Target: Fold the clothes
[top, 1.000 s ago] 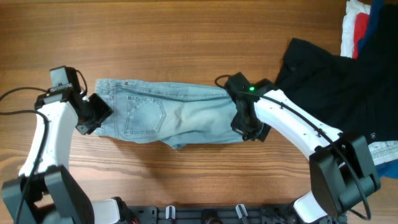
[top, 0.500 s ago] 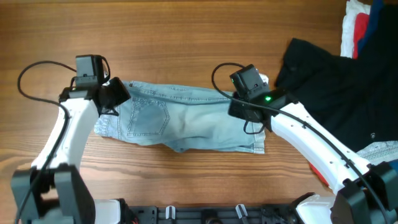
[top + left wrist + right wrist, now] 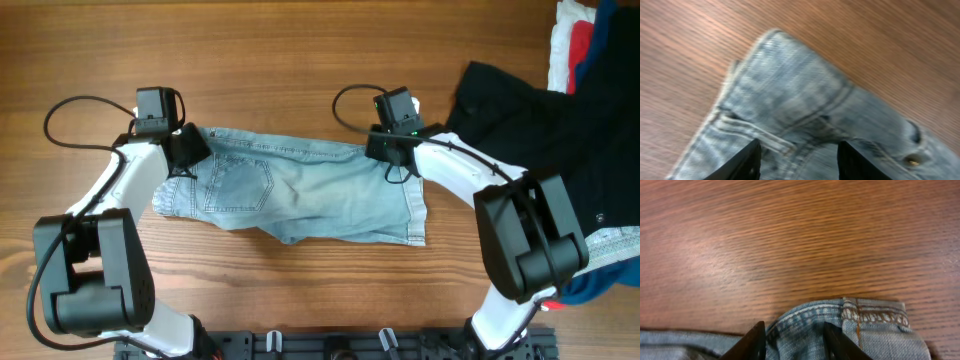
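The light blue denim jeans (image 3: 300, 195) lie flat across the middle of the wooden table, waistband to the left and cuffed hems to the right. My left gripper (image 3: 188, 150) is at the far left corner, on the waistband. In the left wrist view its fingers (image 3: 796, 165) are open, with the jeans' waistband seams (image 3: 805, 100) between and ahead of them. My right gripper (image 3: 392, 150) is at the far right corner. In the right wrist view its fingers (image 3: 792, 340) are open and straddle the curved edge of the jeans' cuffed hem (image 3: 875, 330).
A black garment (image 3: 540, 130) lies spread at the right, close to the jeans' hems. Red, white and dark blue pieces (image 3: 575, 40) are piled at the far right corner. A light patterned cloth (image 3: 620, 242) shows at the right edge. Bare wood lies beyond the jeans.
Both grippers have moved from the jeans' near side to the far edge. The right leg end, bunched a second ago, now lies spread out to the right with its hem showing.
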